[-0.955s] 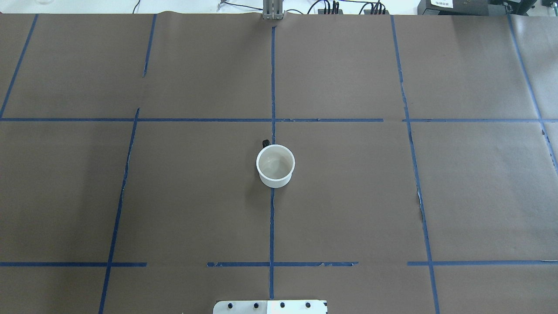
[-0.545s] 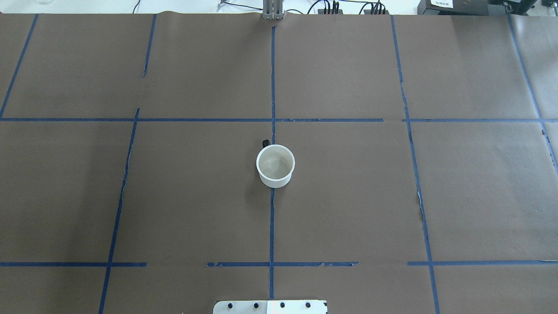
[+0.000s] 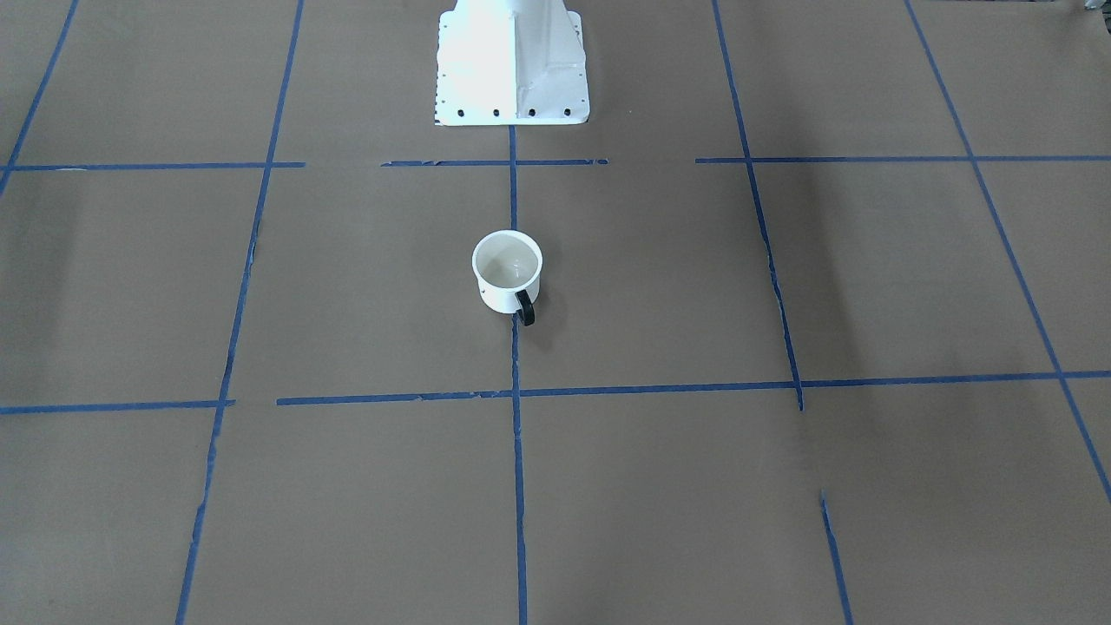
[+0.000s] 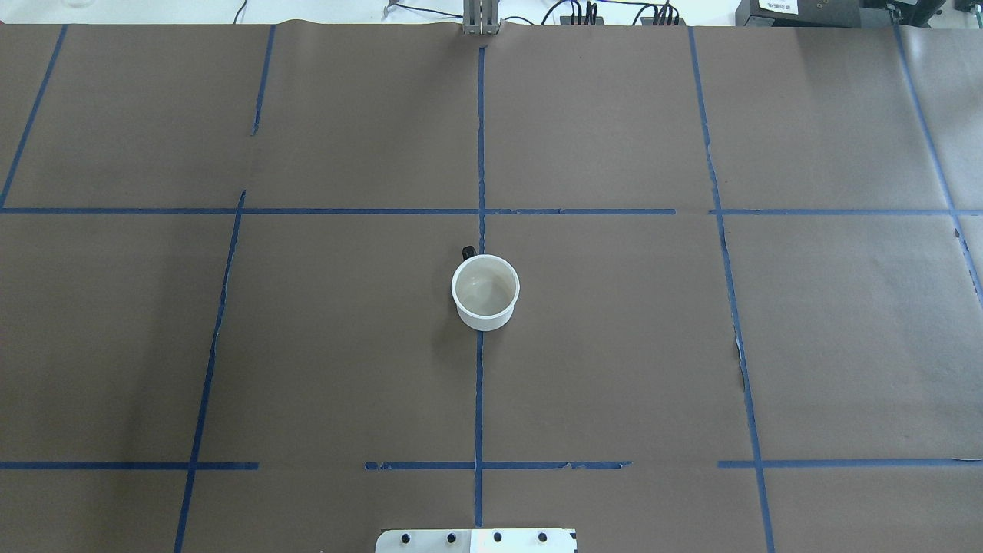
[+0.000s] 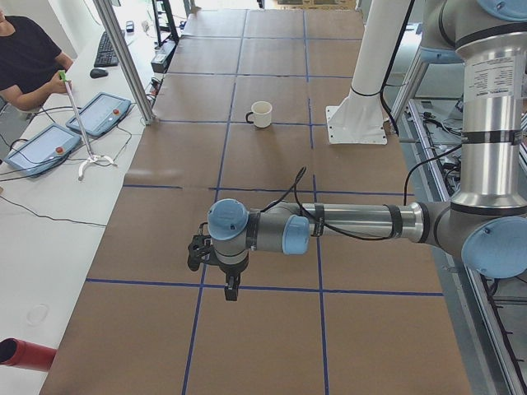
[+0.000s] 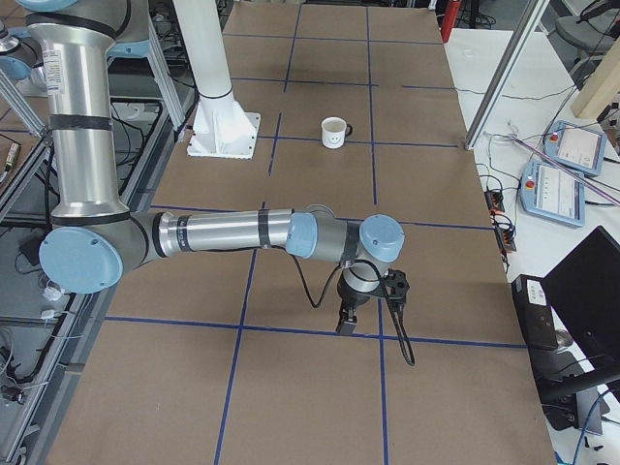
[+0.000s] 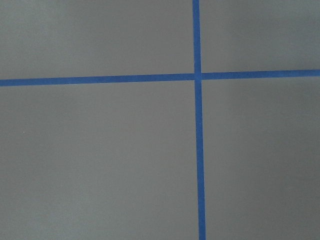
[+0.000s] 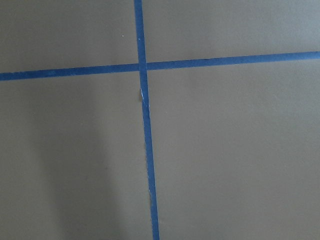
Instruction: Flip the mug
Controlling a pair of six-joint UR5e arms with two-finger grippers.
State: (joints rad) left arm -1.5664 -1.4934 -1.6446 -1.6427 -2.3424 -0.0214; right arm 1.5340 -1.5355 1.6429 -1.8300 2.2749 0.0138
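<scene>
Mug [image 6: 334, 133]: smiley [image 6: 332, 140] only in exterior right view

Table [image 4: 614, 346]: brown paper cover, blue tape grid [image 4: 478, 384]. Beside the table: white bench [image 5: 49, 247] carrying control tablets [image 5: 37, 148] and a keyboard [image 5: 105, 49]. Aluminium post [image 5: 125, 62] at the table's edge.
</scene>
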